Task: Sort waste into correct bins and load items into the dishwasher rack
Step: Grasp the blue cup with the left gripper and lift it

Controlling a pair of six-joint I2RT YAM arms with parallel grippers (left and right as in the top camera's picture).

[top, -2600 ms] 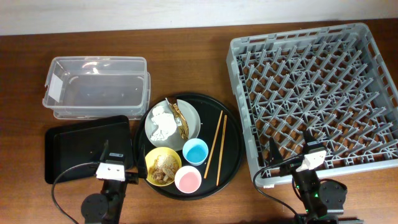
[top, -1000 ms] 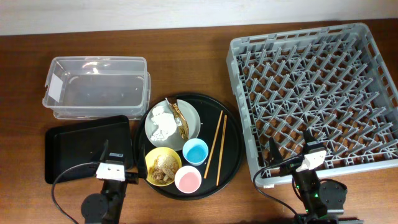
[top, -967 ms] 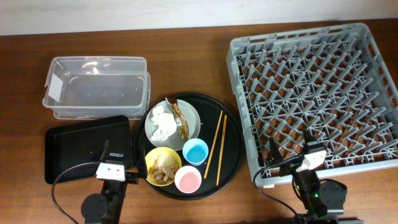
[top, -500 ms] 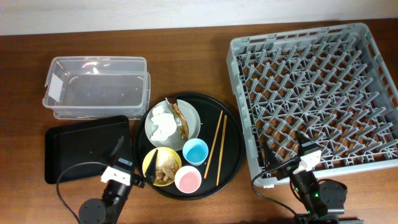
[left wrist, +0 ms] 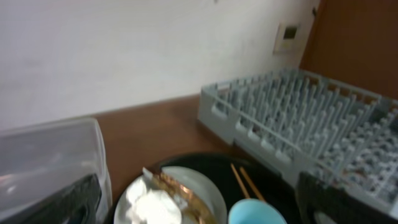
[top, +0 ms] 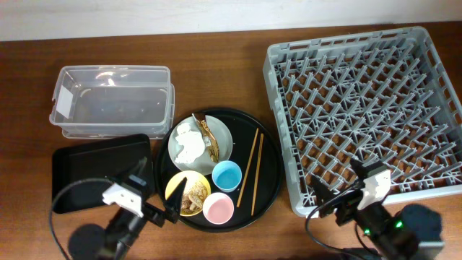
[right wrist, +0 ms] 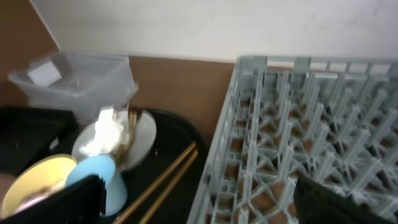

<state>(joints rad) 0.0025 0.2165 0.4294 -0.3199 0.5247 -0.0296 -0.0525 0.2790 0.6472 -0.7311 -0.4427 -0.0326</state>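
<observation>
Left gripper [top: 154,191] has its fingers spread wide, nothing btwn them. Same for the right gripper [top: 338,180]: both wrist views show the dark fingers at opposite corners w/ open space in the middle.

Nothing looks sorted yet. Crumpled white tissue [top: 189,143] and shiny gold-brown wrapper [top: 210,142] lie on the pale grey round plate [top: 225,137]. Beige-brown crumbly scraps [top: 193,198] sit in the yellow bowl [top: 177,189]. All of it is on the large round black tray [top: 271,177].

Main worry: from overhead one left finger overlaps the bowl's rim, and I can't tell if it's touching. A nudge there could tip the bowl and scatter scraps. The wrapper also lies against the tissue, so a pinch on one may drag the other into the wrong bin.

Around: clear plastic rectangular tub [top: 112,70] and flat black rectangular tray [top: 79,173] sit to the left, nothing visible in either. Light-blue cup [top: 227,175], pink cup [top: 218,209] and wooden chopsticks [top: 253,167] crowd near the bowl. Right gripper hangs over the near edge of the big grey lattice rack [top: 361,94]. Its wall and pegs stand btwn that arm and the tray, so prob a snag risk.
</observation>
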